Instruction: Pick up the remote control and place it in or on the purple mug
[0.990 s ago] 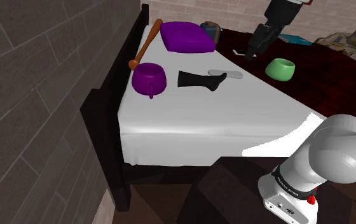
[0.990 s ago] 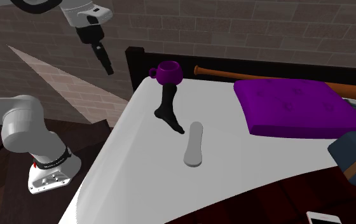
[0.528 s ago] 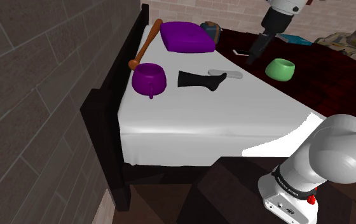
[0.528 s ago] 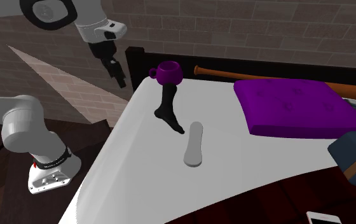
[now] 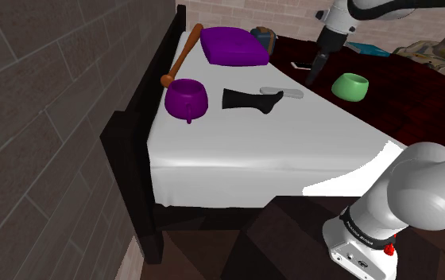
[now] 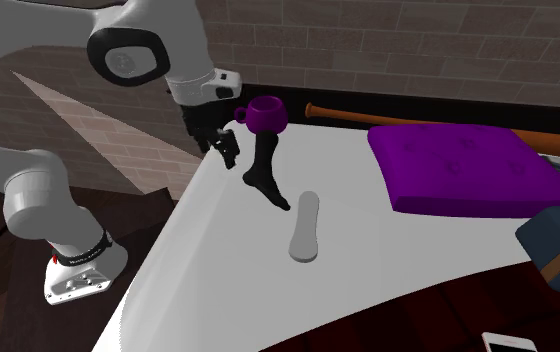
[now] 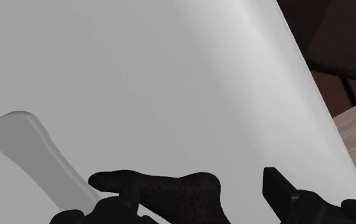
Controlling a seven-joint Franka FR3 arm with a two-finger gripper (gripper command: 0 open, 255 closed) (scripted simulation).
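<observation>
My arm (image 6: 143, 45) arches up from its base and bends over toward the black sock (image 6: 264, 165). I see the gripper (image 6: 226, 150) pointing down, near the sock and higher than it. Its two fingers (image 7: 277, 186) stand apart, clasping nothing.

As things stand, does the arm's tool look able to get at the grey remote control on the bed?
Probably yes. The open tool hangs above the white sheet, and the flat grey remote control lies uncovered; only the black sock crowds one end.
</observation>
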